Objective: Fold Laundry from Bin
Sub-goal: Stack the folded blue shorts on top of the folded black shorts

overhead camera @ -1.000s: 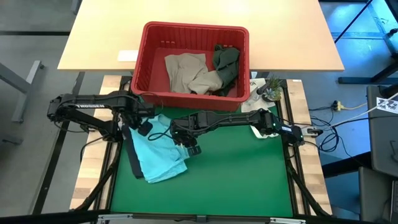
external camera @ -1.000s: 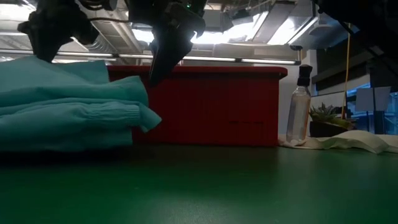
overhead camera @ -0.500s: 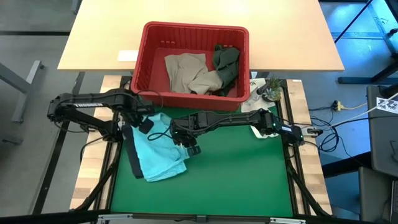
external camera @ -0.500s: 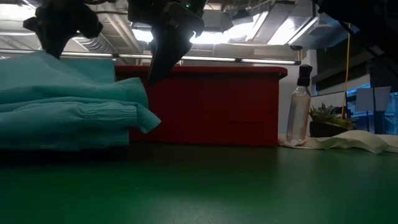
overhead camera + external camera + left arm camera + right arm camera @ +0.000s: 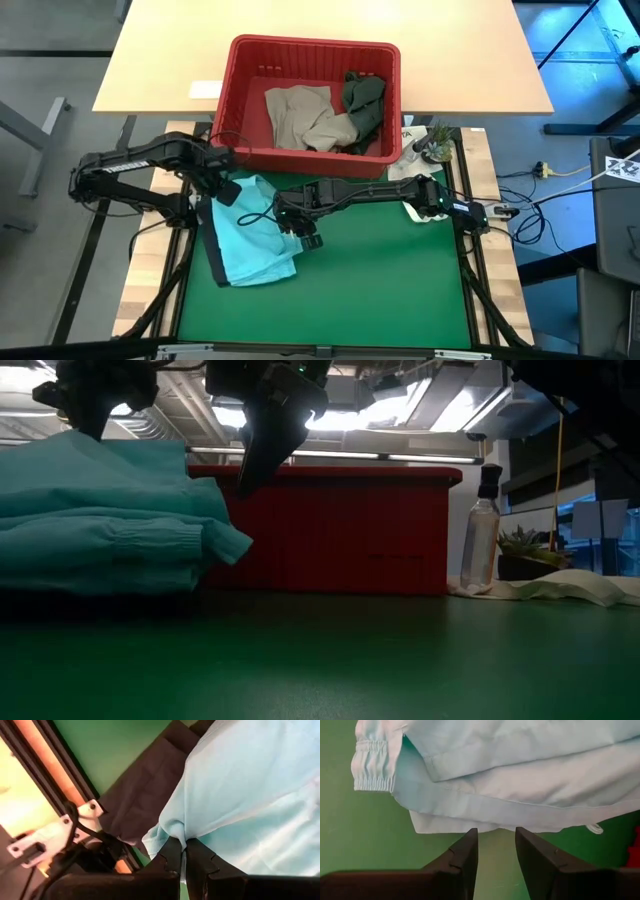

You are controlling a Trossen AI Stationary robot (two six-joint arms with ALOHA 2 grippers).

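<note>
Teal garment (image 5: 252, 232) lies partly folded on the green mat (image 5: 380, 290), just in front of the red bin (image 5: 240, 120), with a dark garment (image 5: 213, 250) showing along its left edge. I have the left gripper (image 5: 226, 189) clamped on the teal cloth at its far-left corner; the wrist view shows both fingers (image 5: 172, 857) pressed together with a pinch of fabric between them. I judge this hold is meant to carry that corner over the body of the garment to complete a fold.

The right gripper (image 5: 309, 238) hovers at the garment's right edge, jaws apart and holding nothing; its wrist view shows bare mat between the fingers (image 5: 462, 855), with the layered hem and an elastic cuff (image 5: 372, 767) just beyond. I judge it is placed there to steady or catch that edge.

Long axis of the teal garment runs roughly from the bin toward the near side of the mat, angled slightly to the right. A beige garment (image 5: 300, 115) and an olive garment (image 5: 362, 100) are in the bin.
</note>
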